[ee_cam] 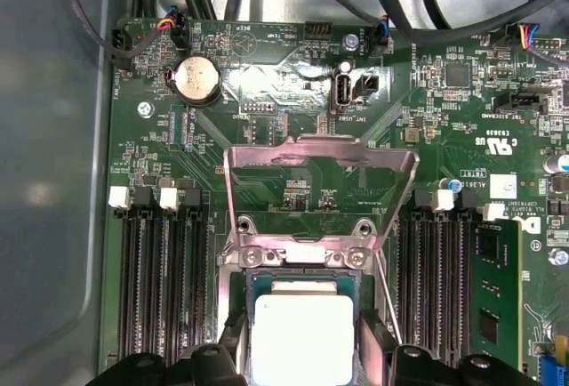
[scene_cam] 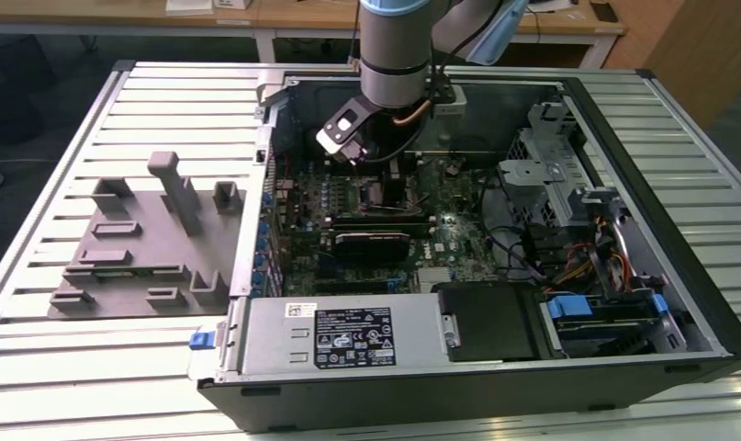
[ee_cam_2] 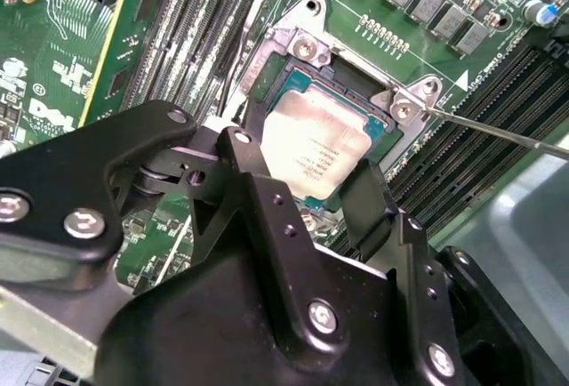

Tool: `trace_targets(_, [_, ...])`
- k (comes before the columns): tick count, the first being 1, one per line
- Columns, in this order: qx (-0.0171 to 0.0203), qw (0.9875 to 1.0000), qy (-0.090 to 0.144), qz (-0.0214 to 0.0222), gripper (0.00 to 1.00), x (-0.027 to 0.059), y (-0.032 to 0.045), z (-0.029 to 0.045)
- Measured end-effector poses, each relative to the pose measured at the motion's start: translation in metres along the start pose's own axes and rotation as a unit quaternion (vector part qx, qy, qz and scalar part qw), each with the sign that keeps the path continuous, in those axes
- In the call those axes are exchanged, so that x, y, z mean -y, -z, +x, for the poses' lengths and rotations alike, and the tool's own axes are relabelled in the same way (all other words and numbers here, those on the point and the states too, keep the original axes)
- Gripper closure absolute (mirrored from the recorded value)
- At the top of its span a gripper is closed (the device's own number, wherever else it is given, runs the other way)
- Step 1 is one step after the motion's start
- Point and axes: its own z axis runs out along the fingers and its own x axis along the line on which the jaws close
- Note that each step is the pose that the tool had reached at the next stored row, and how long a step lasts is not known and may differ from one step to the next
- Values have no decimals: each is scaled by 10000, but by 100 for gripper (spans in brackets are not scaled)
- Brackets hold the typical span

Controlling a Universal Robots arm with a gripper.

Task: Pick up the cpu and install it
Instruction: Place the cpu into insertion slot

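Cpu [ee_cam_2: 316, 141] clasped by its sides in the gripper [ee_cam_2: 304, 165], held at the open socket [ee_cam_2: 298, 48], load plate [ee_cam: 320, 153] raised.

The table [scene_cam: 64, 377] has a pale metal top made of long ribbed slats. A black computer case [scene_cam: 468, 397] lies on its side on the table with its open face up, covering most of the surface. Just beside the case, on the exterior view's left, a flat grey fixture plate [scene_cam: 138, 250] rests on the slats. It carries several upright grey blocks [scene_cam: 171, 186].
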Motion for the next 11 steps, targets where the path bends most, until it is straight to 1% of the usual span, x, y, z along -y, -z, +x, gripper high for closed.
trace_targets(8, [3,10000,0,2,40,0,5,-1])
trace_targets(9, [2,10000,0,1,47,0,4,-1])
trace_targets(11, [1,10000,0,1,47,0,5,0])
